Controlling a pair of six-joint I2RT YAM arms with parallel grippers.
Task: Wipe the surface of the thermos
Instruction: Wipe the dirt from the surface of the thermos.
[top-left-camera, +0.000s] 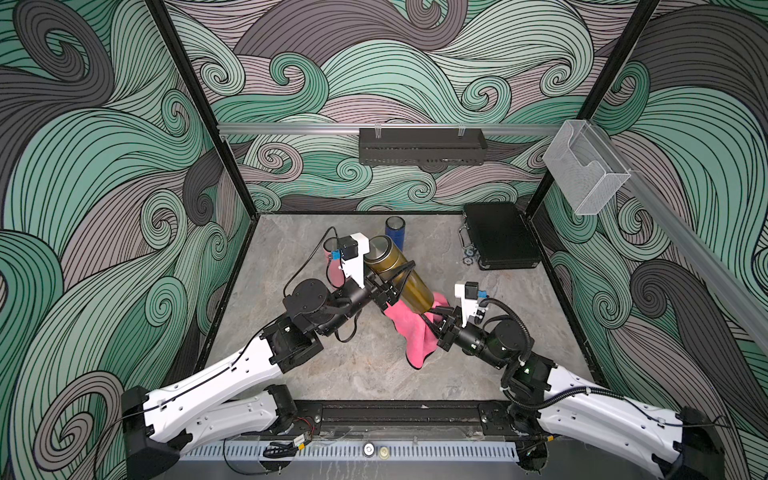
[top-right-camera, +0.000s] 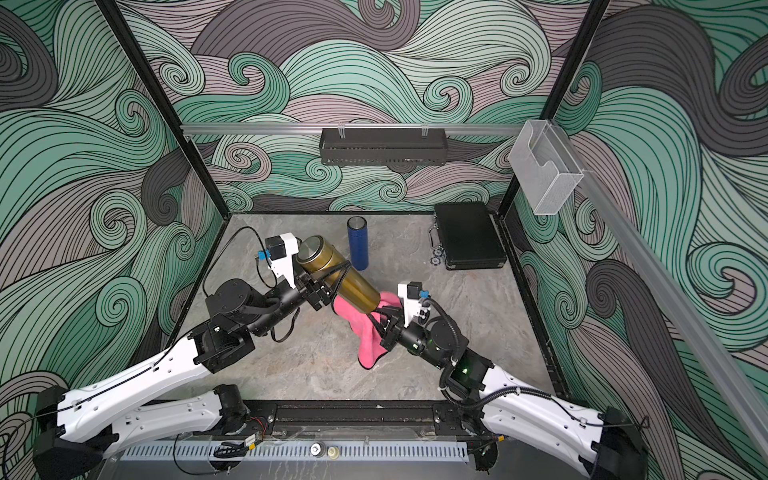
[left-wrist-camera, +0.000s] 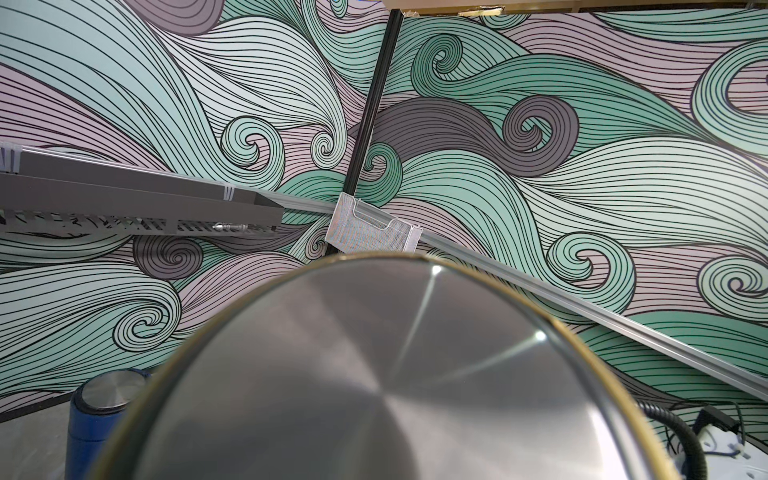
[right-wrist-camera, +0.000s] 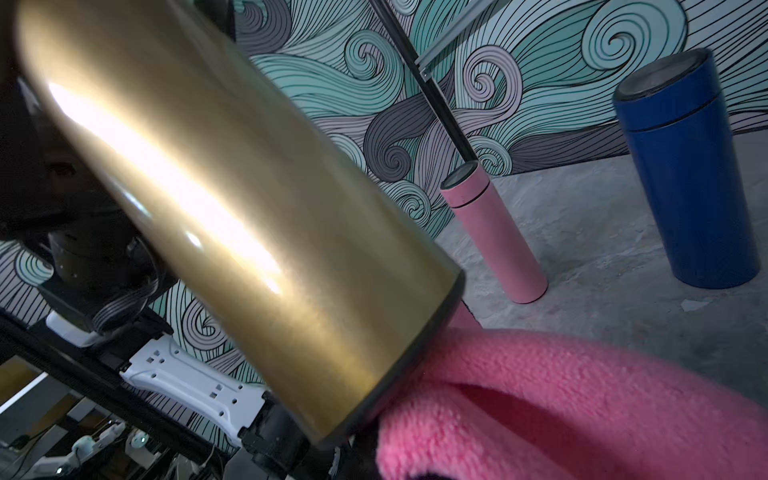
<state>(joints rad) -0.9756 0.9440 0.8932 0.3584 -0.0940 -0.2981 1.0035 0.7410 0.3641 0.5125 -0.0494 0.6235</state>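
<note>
Left gripper (top-left-camera: 397, 276) clamps the gold thermos (top-left-camera: 417, 292) mid-frame; right gripper (top-left-camera: 436, 322) pinches the pink cloth (top-left-camera: 415, 338) at its base, most wiping apparently left.

Tilted thermos (top-left-camera: 415, 291) at centre, cloth (top-left-camera: 411, 332) under its lower end (touching), upright flask (top-left-camera: 395, 232) behind, case (top-left-camera: 500, 237) rear right.

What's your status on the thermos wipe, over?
Left gripper shut on gold thermos, held tilted. Right gripper shut on pink cloth, cloth at thermos base. Blue thermos, pink thermos upright behind, not in the way.
</note>
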